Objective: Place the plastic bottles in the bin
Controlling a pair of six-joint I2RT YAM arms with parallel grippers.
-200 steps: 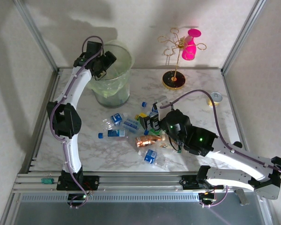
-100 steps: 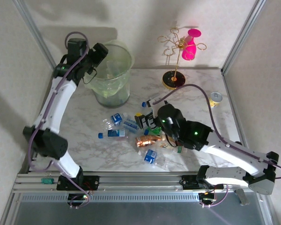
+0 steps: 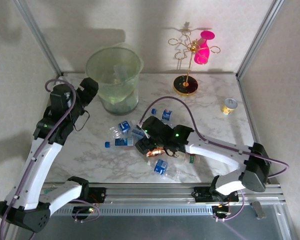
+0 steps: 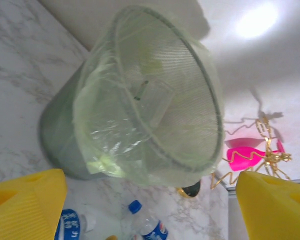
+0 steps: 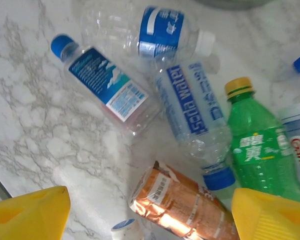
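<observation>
Marble counter [image 3: 215, 110]: right gripper [image 5: 150, 197] hangs open over the bottles [image 5: 192, 107], copper bottle [image 5: 177, 205] below its jaws; left gripper [image 3: 89, 86], open and empty, beside the bin [image 3: 121, 92].

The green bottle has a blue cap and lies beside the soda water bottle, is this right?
Not quite. The green bottle has a yellow cap, not a blue one, as the right wrist view shows. It does lie beside the soda water bottle.
</observation>
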